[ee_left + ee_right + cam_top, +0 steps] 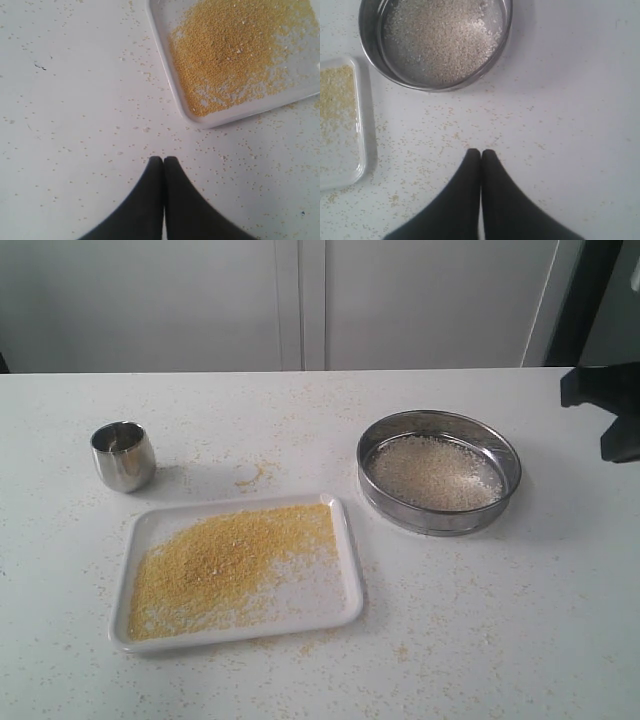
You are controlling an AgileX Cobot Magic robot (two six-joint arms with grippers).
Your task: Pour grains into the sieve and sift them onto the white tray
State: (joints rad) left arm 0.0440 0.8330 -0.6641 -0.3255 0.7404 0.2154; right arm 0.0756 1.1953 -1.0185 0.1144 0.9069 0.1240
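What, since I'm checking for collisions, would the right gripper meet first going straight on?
Likely the sieve, at its near rim; only table lies between. The right gripper is well above the table, so it might pass over.

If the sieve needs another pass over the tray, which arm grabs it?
Right. The sieve sits just ahead of the right gripper, shut and empty. The left gripper, also shut, faces only a corner of the white tray, with the sieve out of its view.

Yel. grains, wht tray
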